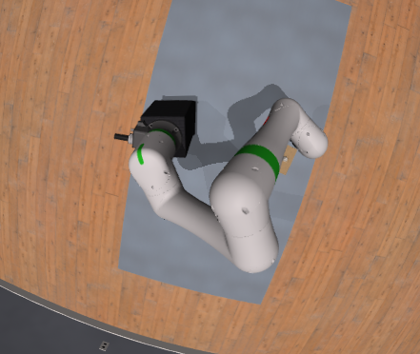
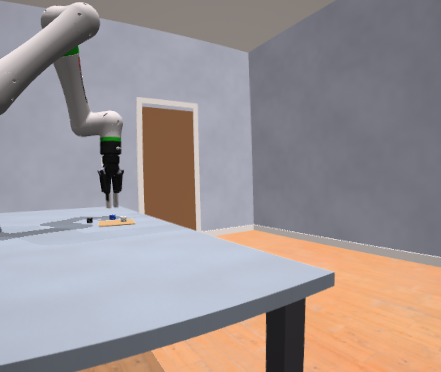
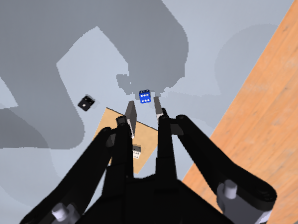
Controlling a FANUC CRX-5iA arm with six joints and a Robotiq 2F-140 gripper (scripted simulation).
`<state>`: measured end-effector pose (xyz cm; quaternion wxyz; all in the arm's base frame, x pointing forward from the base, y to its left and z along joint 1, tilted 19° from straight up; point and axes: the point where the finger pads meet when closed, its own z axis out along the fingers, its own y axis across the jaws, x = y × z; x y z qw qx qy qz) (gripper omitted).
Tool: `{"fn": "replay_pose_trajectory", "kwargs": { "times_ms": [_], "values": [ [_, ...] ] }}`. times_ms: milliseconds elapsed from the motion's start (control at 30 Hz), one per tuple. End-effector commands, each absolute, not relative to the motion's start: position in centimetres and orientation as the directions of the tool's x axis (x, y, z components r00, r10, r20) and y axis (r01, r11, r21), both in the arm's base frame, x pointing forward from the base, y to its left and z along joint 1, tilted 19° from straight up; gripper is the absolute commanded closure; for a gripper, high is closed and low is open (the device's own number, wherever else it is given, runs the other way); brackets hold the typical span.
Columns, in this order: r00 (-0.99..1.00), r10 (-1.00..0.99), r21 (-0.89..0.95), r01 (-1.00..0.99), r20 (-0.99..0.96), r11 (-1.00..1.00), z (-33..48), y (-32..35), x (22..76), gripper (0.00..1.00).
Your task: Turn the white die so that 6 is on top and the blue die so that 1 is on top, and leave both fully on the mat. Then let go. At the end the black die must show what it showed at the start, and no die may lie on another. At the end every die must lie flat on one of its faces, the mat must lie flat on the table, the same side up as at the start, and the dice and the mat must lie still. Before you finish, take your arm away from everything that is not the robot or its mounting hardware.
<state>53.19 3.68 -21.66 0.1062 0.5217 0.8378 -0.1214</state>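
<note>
Gripper (image 3: 144, 111) hanging low, fingers narrow with nothing between. Blue die (image 3: 145, 96) straight below past the fingertips, just off the mat (image 3: 112, 131); white die (image 3: 136, 151) on it, nearer the palm.

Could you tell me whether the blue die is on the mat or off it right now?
Off it. In the wrist view the blue die lies on the grey table, just beyond the tan mat's edge.

Top view looks straight down from high up; exterior view looks across the tabletop (image 2: 162, 280) from afar; wrist view looks down, close. All share the tabletop.
</note>
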Motion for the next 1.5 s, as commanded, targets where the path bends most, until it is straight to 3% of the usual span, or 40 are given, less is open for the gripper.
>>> {"fn": "replay_pose_trajectory", "kwargs": {
  "times_ms": [0, 1467],
  "values": [
    [-0.433, 0.848, -0.092, 0.900, -0.305, 0.426, -22.1, 3.5, 53.2, 0.79],
    [-0.433, 0.848, -0.092, 0.900, -0.305, 0.426, -23.9, 2.9, 53.4, 0.79]
  ]
}}
